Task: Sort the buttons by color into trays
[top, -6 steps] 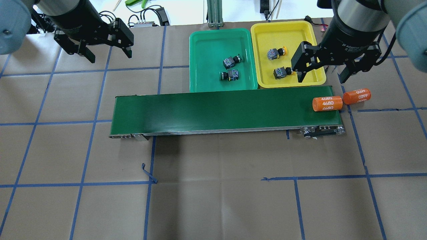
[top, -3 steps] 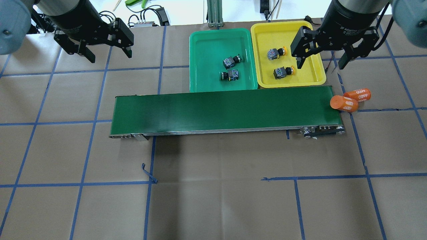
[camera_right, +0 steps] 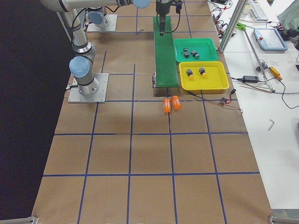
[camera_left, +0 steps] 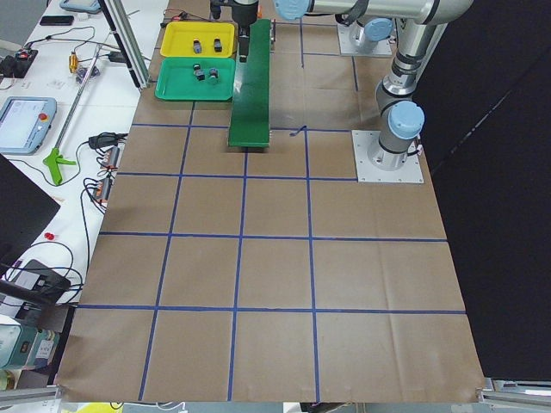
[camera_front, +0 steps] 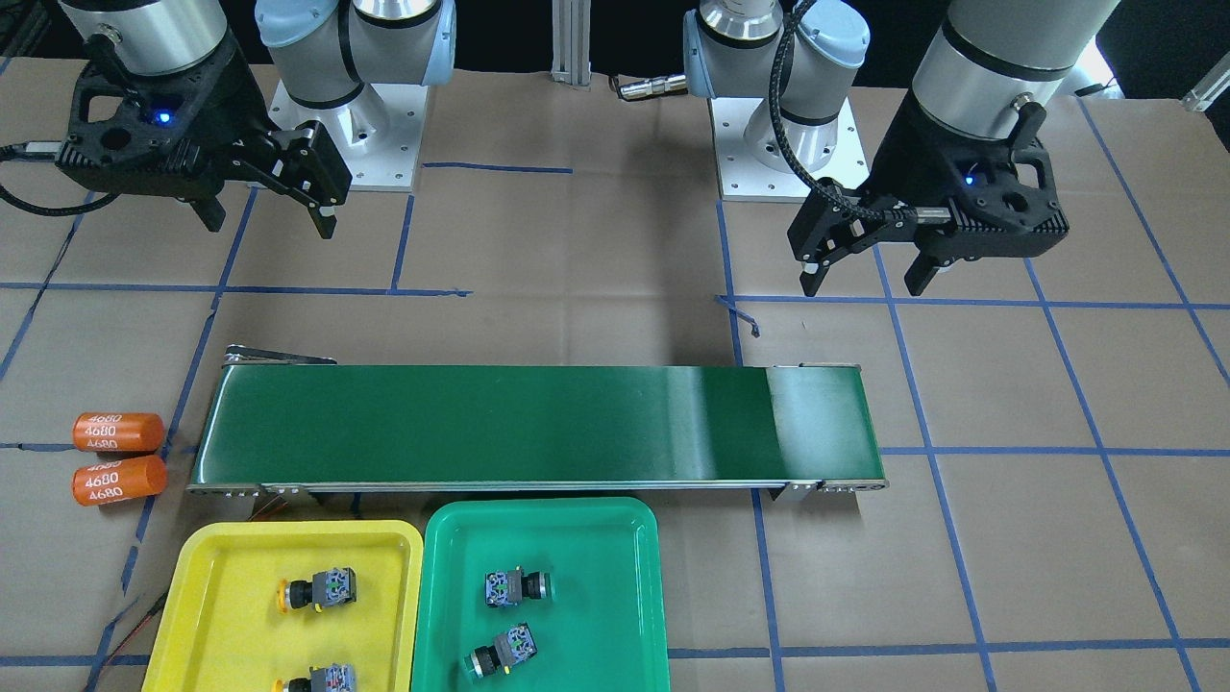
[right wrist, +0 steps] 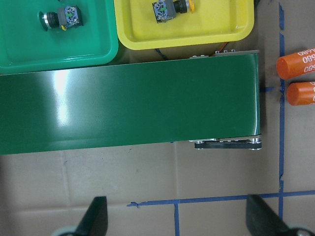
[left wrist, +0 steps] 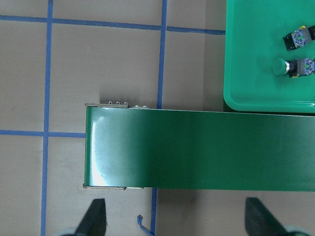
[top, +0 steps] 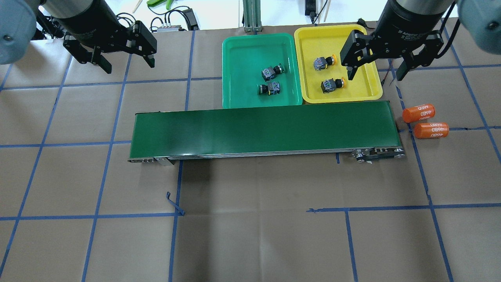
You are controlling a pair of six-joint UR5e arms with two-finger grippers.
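Two green-capped buttons point(top: 272, 72) point(top: 269, 88) lie in the green tray point(top: 242, 51). Two yellow-capped buttons point(top: 324, 62) point(top: 332, 84) lie in the yellow tray point(top: 321, 39). My right gripper point(top: 375, 76) is open and empty, raised over the yellow tray's right edge. My left gripper point(top: 128, 65) is open and empty, raised over the table far to the left of the trays. The right wrist view shows one yellow button point(right wrist: 170, 10) and one green button point(right wrist: 61, 17). The left wrist view shows both green buttons point(left wrist: 298, 38).
A long dark-green conveyor belt point(top: 262, 129) lies in front of the trays. Two orange cylinders marked 4680 point(top: 419, 112) point(top: 430, 130) lie on the table just off the belt's right end. Cables and tools lie beyond the table's far edge.
The orange cylinder rolled off the belt's right end and now lies on the table beside the other one. My right gripper moved away from the belt, toward the far side. The left arm stayed still.
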